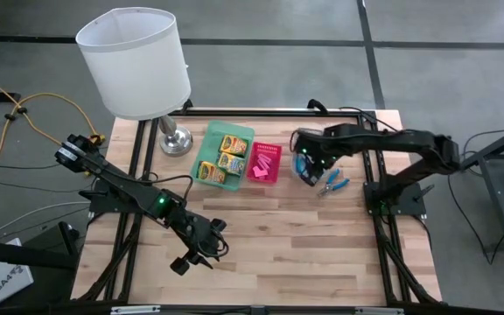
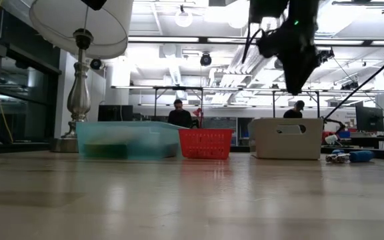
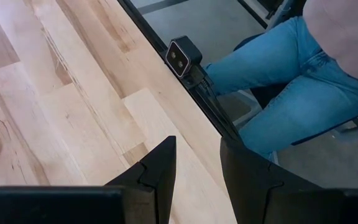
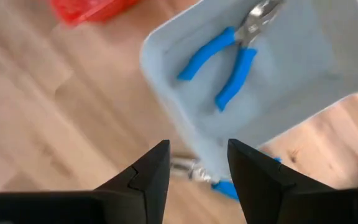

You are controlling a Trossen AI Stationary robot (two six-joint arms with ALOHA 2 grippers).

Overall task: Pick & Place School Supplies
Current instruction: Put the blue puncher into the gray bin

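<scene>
Three yellow-and-green crayon boxes (image 1: 224, 157) lie in the green tray (image 1: 210, 140). Several pink eraser blocks (image 1: 262, 163) lie in the pink tray (image 1: 276, 149). One blue-handled tool (image 4: 229, 62) lies flat inside the grey tray (image 4: 166, 81). The other one (image 1: 333, 182) lies on the table just right of that tray, and its end also shows in the right wrist view (image 4: 229, 185). My right gripper (image 4: 197, 149) hovers open and empty above the grey tray, high over it in the low view (image 2: 292, 57). My left gripper (image 3: 197, 146) waits open near the table's near edge (image 1: 186, 261).
A white-shaded lamp (image 1: 138, 61) stands at the far left corner, its base (image 1: 176, 140) beside the green tray. A small camera (image 3: 184, 57) sits on the near edge, with a seated person's jeans (image 3: 278, 74) beyond. Bare wood (image 1: 296, 236) spreads in front of the trays.
</scene>
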